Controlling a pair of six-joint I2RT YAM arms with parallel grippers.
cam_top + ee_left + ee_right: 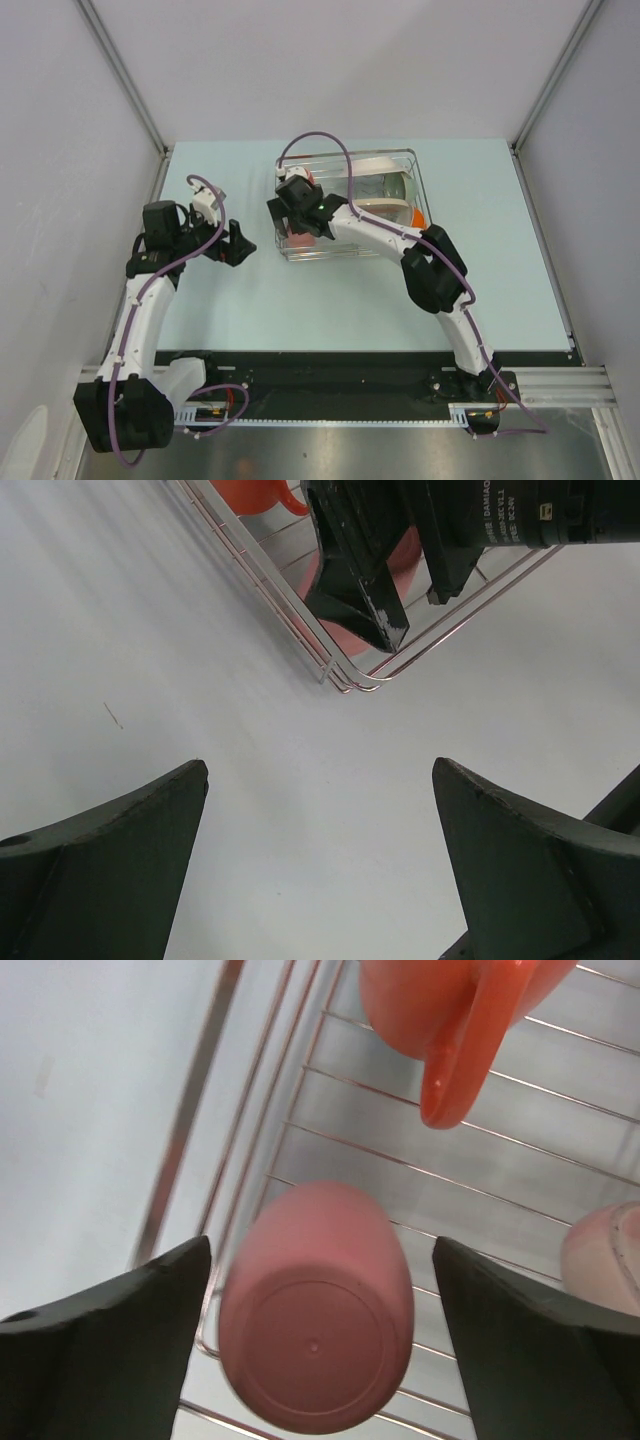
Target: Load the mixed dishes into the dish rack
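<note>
Both claws stood spread, the left claw (320, 770) empty over the desk (150, 630), the right claw (320, 1250) flanking the upturned pink cup (315, 1360) in the rack's (190, 1110) corner, where a finger brushing it could topple it against the mug (420, 1010).

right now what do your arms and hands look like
The left arm and right arm are white links with chunky black joints, a purple cable looping along each. The left hand and right hand are black with two wedge-shaped fingers; the right one's fingertip is scuffed whitish and its housing bears small white lettering.
</note>
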